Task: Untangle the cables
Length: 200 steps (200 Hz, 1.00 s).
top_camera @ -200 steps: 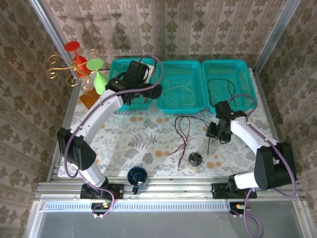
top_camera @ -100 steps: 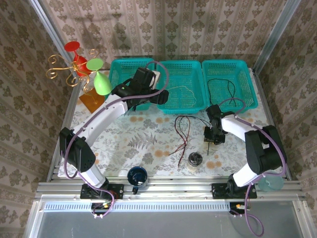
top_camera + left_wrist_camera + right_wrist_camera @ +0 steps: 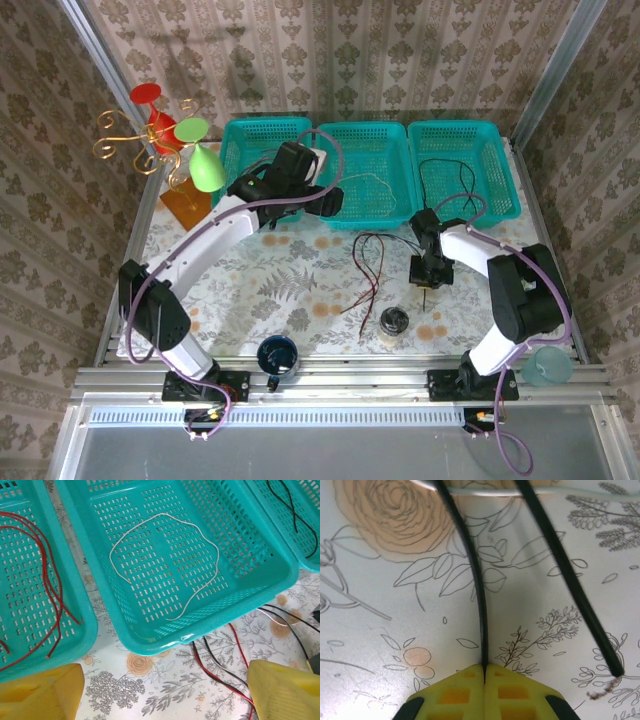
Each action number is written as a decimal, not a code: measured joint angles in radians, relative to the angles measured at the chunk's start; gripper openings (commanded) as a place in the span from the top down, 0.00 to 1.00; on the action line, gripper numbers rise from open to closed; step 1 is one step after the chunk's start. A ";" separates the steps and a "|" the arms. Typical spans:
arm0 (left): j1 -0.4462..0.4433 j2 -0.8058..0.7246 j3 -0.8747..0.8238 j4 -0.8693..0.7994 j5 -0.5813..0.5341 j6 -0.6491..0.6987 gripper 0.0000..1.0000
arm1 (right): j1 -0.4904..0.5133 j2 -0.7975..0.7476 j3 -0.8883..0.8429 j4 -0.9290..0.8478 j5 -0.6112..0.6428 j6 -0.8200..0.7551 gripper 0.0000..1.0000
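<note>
Black cable [image 3: 478, 580], clamped in right gripper [image 3: 484, 672], stretching ahead

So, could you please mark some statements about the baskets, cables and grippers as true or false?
1. The right gripper is shut on a black cable. True.
2. The middle basket holds a black cable. False: a white cable lies in it.
3. The left gripper is open. True.
4. The left basket is empty. False: red cables lie in it.
</note>
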 measured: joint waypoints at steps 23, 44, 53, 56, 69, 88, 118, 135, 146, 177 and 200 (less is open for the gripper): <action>-0.020 -0.039 -0.011 0.004 0.006 -0.023 0.16 | -0.018 -0.014 0.000 0.011 -0.069 -0.013 1.00; -0.046 -0.084 -0.016 0.023 0.018 -0.031 0.17 | -0.018 -0.097 0.000 -0.003 -0.087 -0.021 1.00; -0.055 -0.100 -0.018 0.036 0.027 -0.032 0.17 | -0.020 -0.171 0.002 -0.018 -0.087 -0.023 1.00; -0.059 -0.105 -0.020 0.041 0.029 -0.032 0.18 | -0.021 -0.196 0.004 -0.025 -0.086 -0.023 1.00; -0.069 -0.118 -0.026 0.058 0.044 -0.034 0.18 | -0.027 -0.318 0.031 -0.054 -0.085 -0.023 1.00; -0.080 -0.117 -0.029 0.077 0.053 -0.034 0.18 | -0.039 -0.453 0.105 -0.081 -0.087 -0.023 1.00; -0.107 -0.104 -0.028 0.108 0.059 -0.020 0.19 | -0.044 -0.522 0.228 -0.116 -0.108 -0.027 1.00; -0.122 -0.090 -0.028 0.130 0.070 -0.006 0.19 | -0.044 -0.523 0.293 -0.137 -0.116 -0.039 1.00; -0.129 -0.081 -0.028 0.143 0.077 0.002 0.19 | -0.044 -0.521 0.339 -0.154 -0.121 -0.047 1.00; -0.132 -0.076 -0.028 0.167 0.093 0.039 0.17 | -0.044 -0.515 0.484 -0.175 -0.136 -0.057 1.00; -0.136 -0.077 -0.035 0.221 0.112 0.101 0.15 | -0.044 -0.513 0.576 -0.177 -0.146 -0.058 1.00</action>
